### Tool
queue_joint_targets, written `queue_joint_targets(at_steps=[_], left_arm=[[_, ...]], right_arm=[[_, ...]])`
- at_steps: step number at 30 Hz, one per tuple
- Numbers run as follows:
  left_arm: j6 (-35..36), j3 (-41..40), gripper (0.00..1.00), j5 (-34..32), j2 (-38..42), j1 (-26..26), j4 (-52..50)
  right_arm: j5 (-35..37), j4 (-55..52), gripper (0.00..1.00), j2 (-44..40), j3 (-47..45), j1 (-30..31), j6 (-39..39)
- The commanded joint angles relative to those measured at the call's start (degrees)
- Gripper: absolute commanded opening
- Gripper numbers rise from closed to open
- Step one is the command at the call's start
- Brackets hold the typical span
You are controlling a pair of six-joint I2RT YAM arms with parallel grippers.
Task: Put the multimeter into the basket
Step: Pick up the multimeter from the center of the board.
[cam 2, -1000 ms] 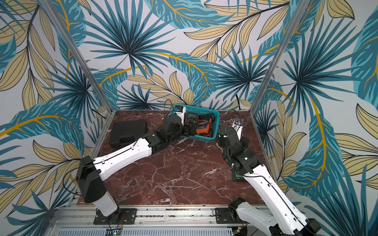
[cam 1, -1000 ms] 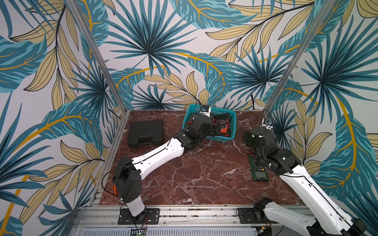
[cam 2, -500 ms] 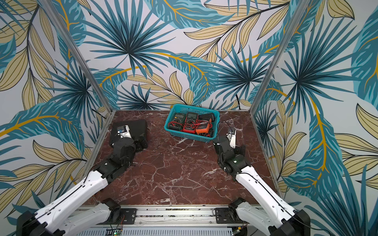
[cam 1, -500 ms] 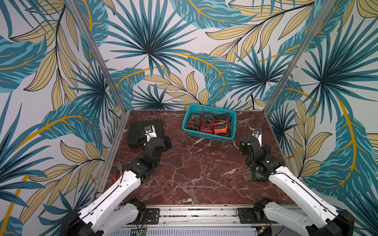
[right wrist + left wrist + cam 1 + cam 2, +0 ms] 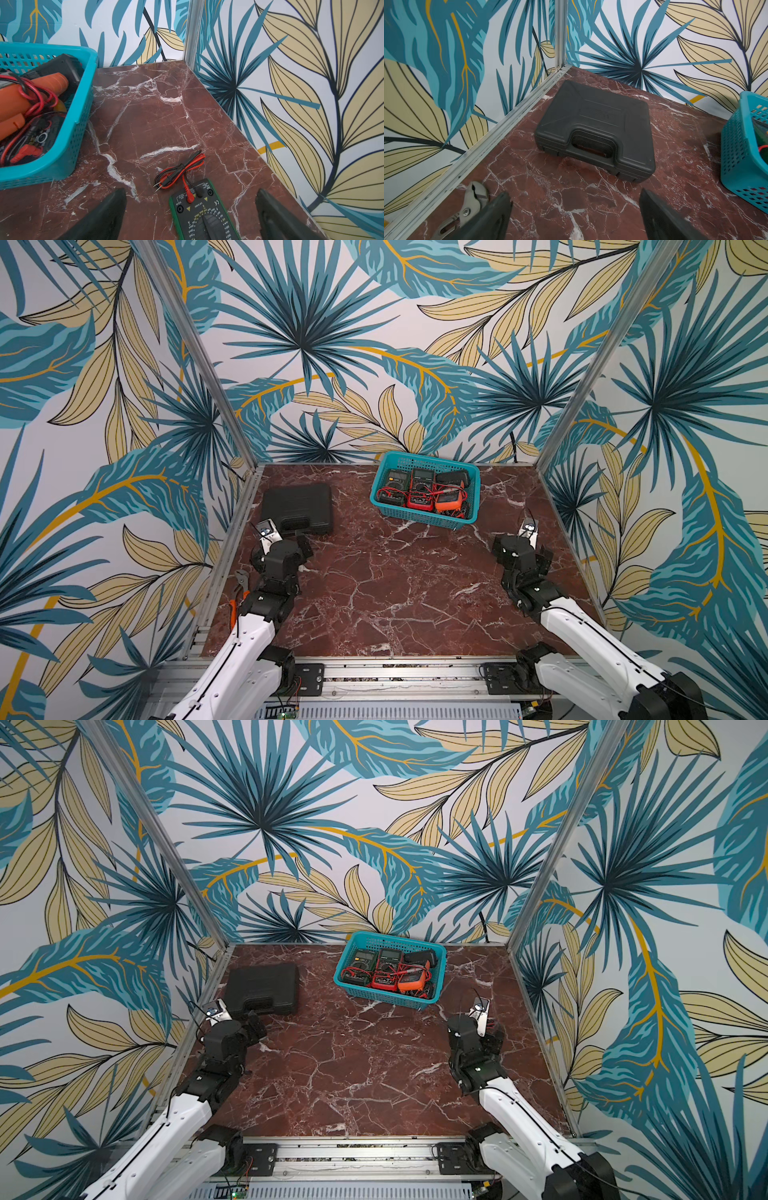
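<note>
- Right-hand table edge: one green-cased multimeter (image 5: 199,212), flat, dial up, on veined red marble table (image 5: 145,104), two leads (image 5: 178,172) coiled beside.
- Right gripper (image 5: 190,192) spread wide, empty; multimeter lies between its fingers, clear of both.
- Left gripper (image 5: 574,194) spread, empty.
- One teal perforated plastic basket (image 5: 415,516), apart, holds four other multimeters (image 5: 422,489); one black moulded case (image 5: 297,510).

Robot laboratory cell: leaf-printed wall panels (image 5: 374,344) on aluminium posts (image 5: 196,352) enclose a red-brown marble-patterned desk (image 5: 395,597); two white arms (image 5: 245,641) stand on an aluminium rail (image 5: 399,668) at 6 o'clock.
</note>
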State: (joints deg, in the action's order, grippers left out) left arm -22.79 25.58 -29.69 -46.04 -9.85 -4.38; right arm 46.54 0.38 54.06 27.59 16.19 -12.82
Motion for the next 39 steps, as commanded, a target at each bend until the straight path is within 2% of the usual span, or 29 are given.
queue_joint_targets(at_steps=[1, 4, 9, 16, 21, 27, 35, 39], left_arm=[[1.1, -0.6, 1.00, 2.1, -1.3, 1.7, 4.8], [1.2, -0.8, 1.00, 3.0, -2.2, 3.0, 5.2], [1.1, -1.7, 1.00, 4.6, -2.6, 4.3, 6.0], [1.6, -2.1, 1.00, 5.3, -2.6, 4.8, 6.1], [2.3, -1.5, 1.00, 6.0, -2.4, 4.8, 4.4], [1.9, 0.2, 1.00, 6.9, -2.7, 4.9, 1.5], [0.2, 1.0, 1.00, 7.7, -2.2, 4.9, 0.8], [0.3, 1.4, 1.00, 7.7, -2.3, 4.9, 0.4]], right_arm=[[-3.0, 1.4, 0.99, -0.2, 0.0, -2.9, -3.0], [-7.1, -8.1, 1.00, -0.3, 3.4, -8.3, -8.0], [-16.3, -20.0, 1.00, 0.2, 7.4, -18.6, -9.9], [-28.0, -28.0, 0.99, 4.7, 10.6, -29.7, -10.5], [-35.4, -29.2, 0.99, 9.1, 10.5, -35.5, -10.3], [-40.3, -29.4, 0.99, 15.5, 11.5, -36.6, -8.0], [-55.8, -29.3, 1.00, 22.9, 13.9, -36.3, -6.0], [-56.1, -30.9, 1.00, 23.8, 14.7, -32.5, -6.4]])
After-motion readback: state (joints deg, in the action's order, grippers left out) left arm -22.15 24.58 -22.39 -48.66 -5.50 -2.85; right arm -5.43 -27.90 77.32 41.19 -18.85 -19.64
